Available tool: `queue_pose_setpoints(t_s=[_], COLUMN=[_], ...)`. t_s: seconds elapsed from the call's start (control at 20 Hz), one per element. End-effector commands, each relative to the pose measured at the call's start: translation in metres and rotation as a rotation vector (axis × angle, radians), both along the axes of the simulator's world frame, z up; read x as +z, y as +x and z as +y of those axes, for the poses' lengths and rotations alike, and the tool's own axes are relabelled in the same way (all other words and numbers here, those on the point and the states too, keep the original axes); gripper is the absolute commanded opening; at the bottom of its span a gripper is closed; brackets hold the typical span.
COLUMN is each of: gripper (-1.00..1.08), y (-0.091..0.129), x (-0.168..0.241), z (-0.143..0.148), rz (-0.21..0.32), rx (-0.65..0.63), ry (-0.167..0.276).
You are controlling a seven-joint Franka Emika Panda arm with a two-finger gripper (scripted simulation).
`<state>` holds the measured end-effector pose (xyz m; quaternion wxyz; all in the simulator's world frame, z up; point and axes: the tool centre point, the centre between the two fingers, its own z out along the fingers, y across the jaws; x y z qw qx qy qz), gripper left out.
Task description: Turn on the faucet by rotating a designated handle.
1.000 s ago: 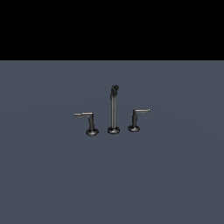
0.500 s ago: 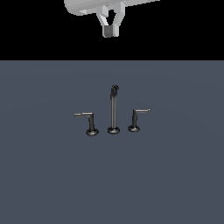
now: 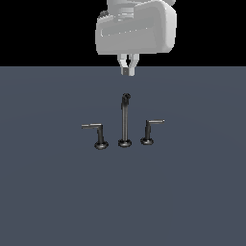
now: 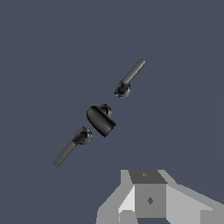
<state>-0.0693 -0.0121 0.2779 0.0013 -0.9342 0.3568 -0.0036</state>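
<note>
Faucet (image 3: 125, 122): 1 spout, 2 lever handles; 1 gripper (image 3: 127, 71) overhead, closed, empty.

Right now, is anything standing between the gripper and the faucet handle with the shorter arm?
Nothing visible blocks it. The gripper hangs above and behind the central spout; the shorter-armed handle stands at the exterior view's right of the spout, apart from it. Only the spout is near a descending path.
</note>
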Motion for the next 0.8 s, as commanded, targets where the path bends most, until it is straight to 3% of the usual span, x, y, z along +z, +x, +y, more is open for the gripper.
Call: queue_pose_setpoints(t_s=[0.0,0.75], gripper=[-1.00,-1.00], y=[0.014,0.090], x=[-0.017,-0.117], z=[-0.006,-0.061], rz=[0.000,0.004], rx=[-0.059,-0.423], ry=[0.000,-0.001])
